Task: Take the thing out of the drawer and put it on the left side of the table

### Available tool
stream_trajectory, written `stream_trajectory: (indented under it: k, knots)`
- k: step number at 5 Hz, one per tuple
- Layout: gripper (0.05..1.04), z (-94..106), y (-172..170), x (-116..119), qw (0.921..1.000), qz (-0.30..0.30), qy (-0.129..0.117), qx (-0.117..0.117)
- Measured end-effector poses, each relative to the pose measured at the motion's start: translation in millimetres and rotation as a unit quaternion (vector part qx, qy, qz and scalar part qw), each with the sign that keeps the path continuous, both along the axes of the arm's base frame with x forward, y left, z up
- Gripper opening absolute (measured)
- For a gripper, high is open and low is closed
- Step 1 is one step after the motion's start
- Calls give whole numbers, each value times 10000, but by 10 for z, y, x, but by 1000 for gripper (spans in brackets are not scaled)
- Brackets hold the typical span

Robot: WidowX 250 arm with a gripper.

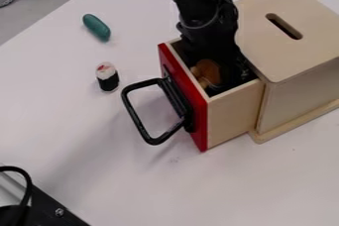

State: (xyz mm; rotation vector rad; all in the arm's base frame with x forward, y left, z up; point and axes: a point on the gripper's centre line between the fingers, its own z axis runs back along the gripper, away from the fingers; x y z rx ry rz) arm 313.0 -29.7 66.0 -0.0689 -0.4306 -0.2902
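So the brown thing (207, 72) is in the open drawer (232, 113), up near the red front, with the hand (218, 63) down in there beside it. Can't tell if the hand is wide, narrow or gripping anything, tbh.

My guess is it's a light toy, wood or hard plastic. Probably pretty stiff, not fragile, but the rounded brown part could be slippery and roll out of a sloppy pinch. I'd grab across its thickest bit, low down, and lift straight up so it doesn't catch on the drawer wall.

What's hard to make out: the black hand against the dark inside is a mess, so I can't say if they touch. The thing's underside and far side are hidden, and the pale bit next to the brown might be part of it or something separate.
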Motion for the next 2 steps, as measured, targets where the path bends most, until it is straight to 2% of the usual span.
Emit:
stream_trajectory:
  k: [1,2]
  knots:
    - [733,-7,-25,28,9999,-46,-89,81]
    - [629,-28,-35,25,10000,-11,-65,71]
